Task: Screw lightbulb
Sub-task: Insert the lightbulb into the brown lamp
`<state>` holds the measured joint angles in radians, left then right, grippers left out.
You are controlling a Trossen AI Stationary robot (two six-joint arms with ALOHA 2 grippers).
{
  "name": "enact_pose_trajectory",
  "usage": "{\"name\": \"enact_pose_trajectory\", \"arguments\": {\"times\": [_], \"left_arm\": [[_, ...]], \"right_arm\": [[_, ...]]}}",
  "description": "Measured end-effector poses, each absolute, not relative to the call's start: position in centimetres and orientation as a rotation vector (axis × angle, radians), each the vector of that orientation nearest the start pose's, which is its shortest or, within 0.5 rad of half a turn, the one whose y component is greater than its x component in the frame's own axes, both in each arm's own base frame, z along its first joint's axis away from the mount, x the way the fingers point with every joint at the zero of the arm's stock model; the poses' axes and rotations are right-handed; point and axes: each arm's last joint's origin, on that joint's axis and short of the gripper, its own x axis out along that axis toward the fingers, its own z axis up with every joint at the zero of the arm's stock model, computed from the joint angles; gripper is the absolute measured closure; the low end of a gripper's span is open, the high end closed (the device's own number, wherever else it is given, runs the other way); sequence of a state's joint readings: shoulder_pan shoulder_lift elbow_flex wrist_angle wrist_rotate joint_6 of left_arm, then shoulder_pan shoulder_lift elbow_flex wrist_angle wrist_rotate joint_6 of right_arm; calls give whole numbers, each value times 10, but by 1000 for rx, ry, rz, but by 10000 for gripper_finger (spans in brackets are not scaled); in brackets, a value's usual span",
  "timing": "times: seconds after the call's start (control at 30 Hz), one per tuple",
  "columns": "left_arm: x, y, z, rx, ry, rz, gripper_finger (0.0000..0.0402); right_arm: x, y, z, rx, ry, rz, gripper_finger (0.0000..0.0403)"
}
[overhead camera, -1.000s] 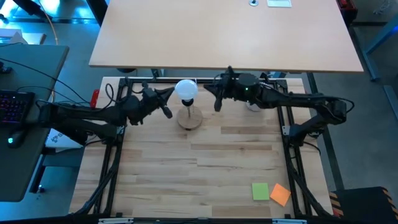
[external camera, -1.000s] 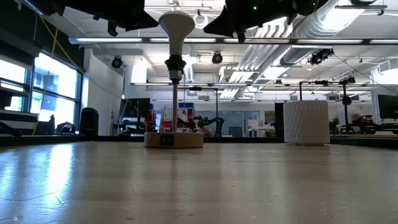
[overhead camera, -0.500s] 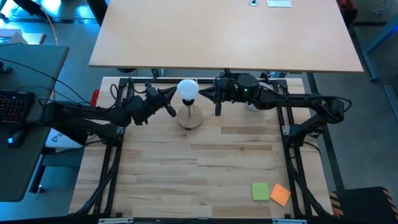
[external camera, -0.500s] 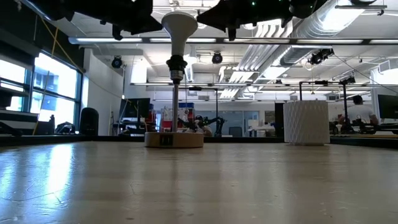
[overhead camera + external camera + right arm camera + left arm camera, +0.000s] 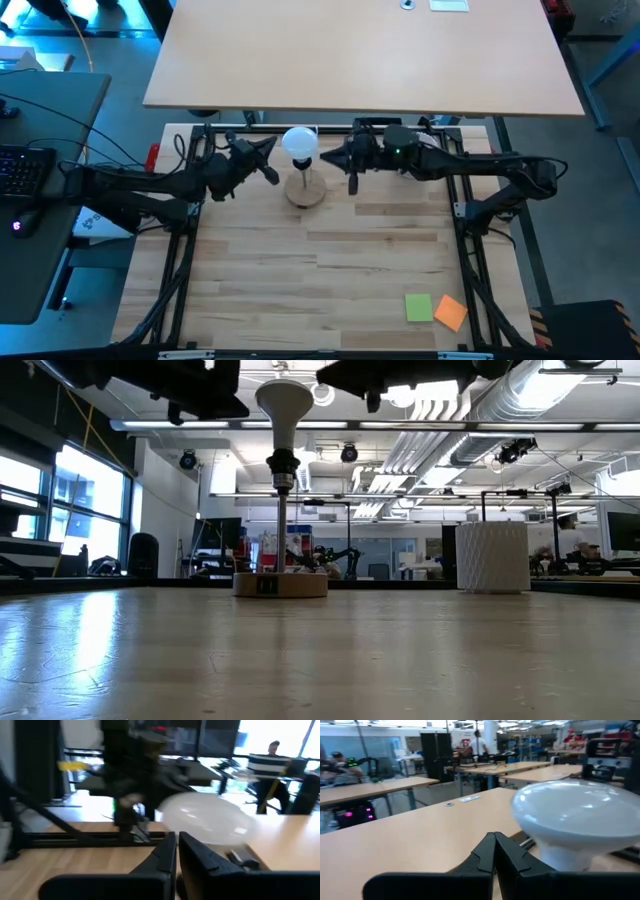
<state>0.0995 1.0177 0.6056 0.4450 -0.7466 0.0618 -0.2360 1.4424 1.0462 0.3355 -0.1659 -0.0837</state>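
The white lightbulb [image 5: 300,142] stands upright with its narrow base in the black socket [image 5: 283,462] on top of the post of the round wooden stand [image 5: 306,192], near the table's far edge. My left gripper [image 5: 272,147] is shut and level just left of the globe. In the left wrist view the globe [image 5: 575,820] shows beside the shut fingertips [image 5: 495,840]. My right gripper [image 5: 326,158] is shut and level just right of the globe. In the right wrist view the globe [image 5: 205,822] shows beyond its tips. A small gap shows between each gripper and the bulb.
A white ribbed cup [image 5: 492,557] stands at the far right, under my right arm in the high view. Green [image 5: 418,307] and orange [image 5: 451,312] paper squares lie near the front right corner. A large light desk [image 5: 360,55] lies beyond the far edge.
My right gripper has swung a little toward the table's near edge beside the bulb, turning as it went, and has stayed shut. The bulb and its stand have kept still.
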Motion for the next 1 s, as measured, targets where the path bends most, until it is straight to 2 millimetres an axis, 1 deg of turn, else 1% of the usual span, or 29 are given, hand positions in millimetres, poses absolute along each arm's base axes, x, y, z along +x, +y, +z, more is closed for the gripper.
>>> {"name": "enact_pose_trajectory", "arguments": {"times": [0.13,0.23,0.3,0.4,0.57,0.67,0.77,0.9,1.0], "left_arm": [[206,33,298,29,-46,831,401],[206,28,299,25,-58,768,402],[210,26,298,22,-66,718,401],[218,25,294,26,-63,673,402],[228,30,287,26,-61,719,402],[228,35,284,28,-48,784,401],[229,38,282,44,-22,800,402],[227,44,282,73,-8,823,402],[224,44,282,117,33,887,402]], "right_arm": [[319,-89,319,-31,85,-170,387],[317,-101,317,-7,81,-275,387],[318,-108,315,15,73,-292,387],[323,-111,311,42,47,-234,387],[331,-103,307,73,33,-159,387],[334,-91,307,73,33,-95,387],[338,-79,305,74,49,-48,387],[341,-64,306,1,43,-11,387],[342,-58,304,-38,64,14,387]]}}
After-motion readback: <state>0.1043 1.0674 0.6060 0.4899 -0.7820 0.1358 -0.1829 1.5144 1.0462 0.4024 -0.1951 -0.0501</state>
